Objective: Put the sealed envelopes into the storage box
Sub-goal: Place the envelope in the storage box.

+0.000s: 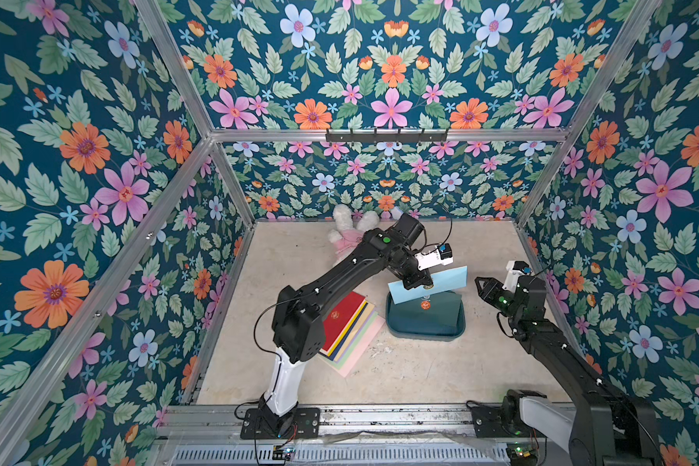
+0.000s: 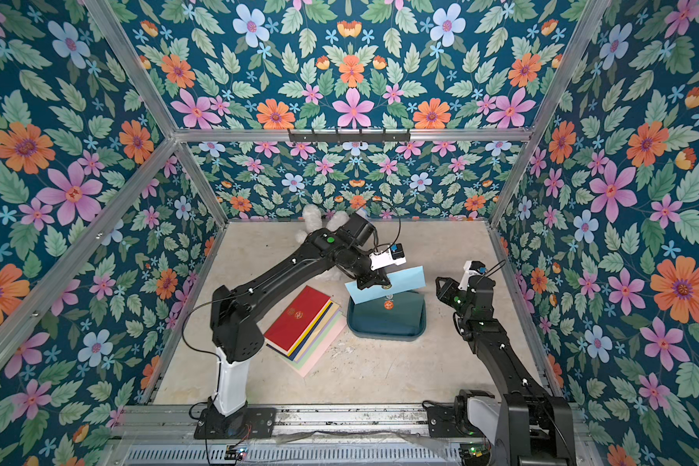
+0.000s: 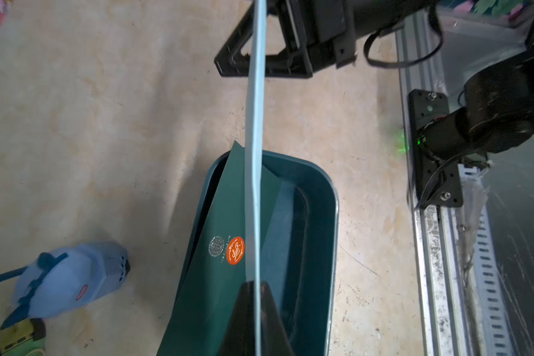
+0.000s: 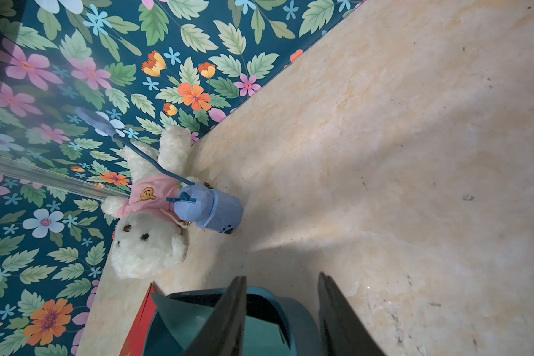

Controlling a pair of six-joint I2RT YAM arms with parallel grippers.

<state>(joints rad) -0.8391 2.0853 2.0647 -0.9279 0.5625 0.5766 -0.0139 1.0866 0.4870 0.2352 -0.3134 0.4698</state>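
One envelope (image 1: 448,278) pinched by left hand (image 1: 416,285) over storage box (image 1: 420,335).

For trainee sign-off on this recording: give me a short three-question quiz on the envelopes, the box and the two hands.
1. Which envelope does the left hand grip over the storage box? A) red B) light-blue C) pink
2. True or false: the right hand is shut on an envelope.
3. Fill in: the envelope topping the stack beside the box is ___.
Key: 1 B, the light-blue envelope. 2 false: its jaws stand apart with nothing between them. 3 red.
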